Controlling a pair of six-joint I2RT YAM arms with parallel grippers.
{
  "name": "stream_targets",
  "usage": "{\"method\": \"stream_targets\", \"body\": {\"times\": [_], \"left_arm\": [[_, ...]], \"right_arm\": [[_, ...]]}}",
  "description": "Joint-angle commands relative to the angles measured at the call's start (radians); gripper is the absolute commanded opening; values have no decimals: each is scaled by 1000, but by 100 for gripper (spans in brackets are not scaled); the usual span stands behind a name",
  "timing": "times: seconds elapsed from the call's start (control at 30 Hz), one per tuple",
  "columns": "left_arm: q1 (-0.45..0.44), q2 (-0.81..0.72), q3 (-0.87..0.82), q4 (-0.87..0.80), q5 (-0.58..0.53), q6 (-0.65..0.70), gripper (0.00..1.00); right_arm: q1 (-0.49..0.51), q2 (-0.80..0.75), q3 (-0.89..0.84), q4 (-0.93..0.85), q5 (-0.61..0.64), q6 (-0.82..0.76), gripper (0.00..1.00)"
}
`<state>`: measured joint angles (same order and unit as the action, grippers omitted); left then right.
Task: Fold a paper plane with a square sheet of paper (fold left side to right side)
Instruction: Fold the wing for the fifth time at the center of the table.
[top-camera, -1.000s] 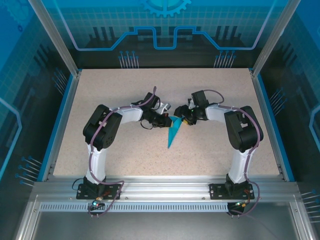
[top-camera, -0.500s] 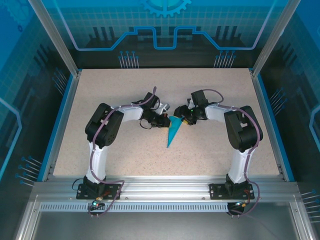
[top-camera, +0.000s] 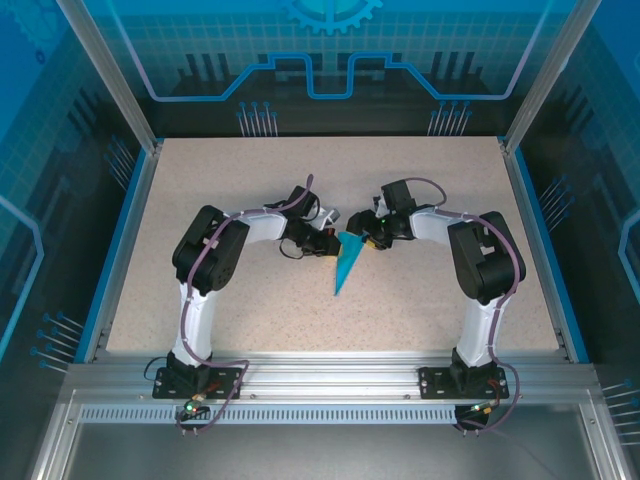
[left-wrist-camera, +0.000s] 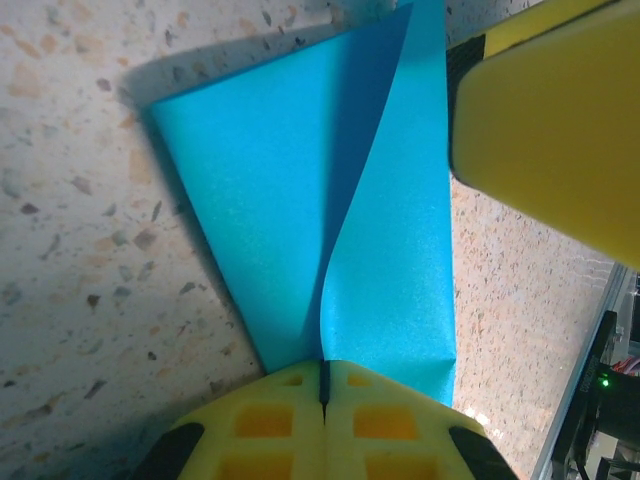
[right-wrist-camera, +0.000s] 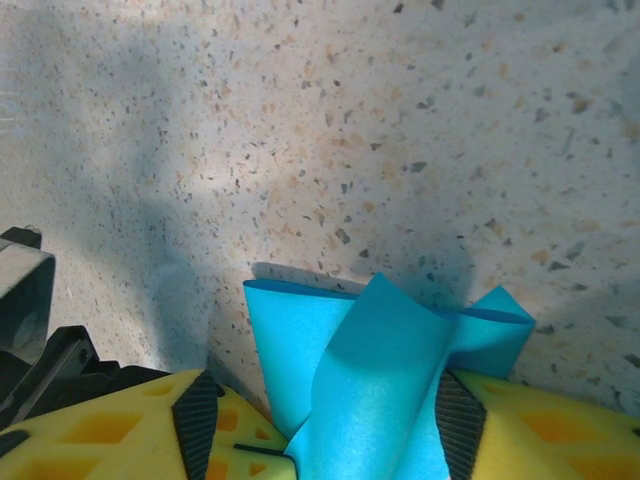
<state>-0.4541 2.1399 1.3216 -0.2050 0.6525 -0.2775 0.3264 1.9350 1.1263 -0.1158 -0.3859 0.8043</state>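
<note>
The teal paper plane lies mid-table as a slim dart, its point toward the near edge and its wide end between both grippers. My left gripper holds that wide end from the left. In the left wrist view its yellow fingers are pressed together on the raised flap of the paper plane at the crease. My right gripper meets the plane from the right. Its jaws stand apart, and a curled flap of the paper plane bulges between the ribbed pads.
The speckled beige table is bordered by blue rails and an aluminium frame at the near edge. A yellow finger of the right gripper hangs close above the paper in the left wrist view.
The plane's point has hardly shifted. The right jaws stand a touch wider. Both arms have hardly moved.
</note>
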Motion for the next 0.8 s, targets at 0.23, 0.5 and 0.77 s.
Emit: {"method": "stream_targets", "body": {"times": [0.23,0.5,0.77], "left_arm": [[0,54,-3,-39,-28,43,2],[-6,57,5,-56,-45,53,2],[-11,54,7,-66,-54,58,2]], "right_arm": [[-15,-133,-74,57,13,-11,68],[0,-154,-120,60,-16,-12,16],[35,-99,-116,75,-47,-11,2]]}}
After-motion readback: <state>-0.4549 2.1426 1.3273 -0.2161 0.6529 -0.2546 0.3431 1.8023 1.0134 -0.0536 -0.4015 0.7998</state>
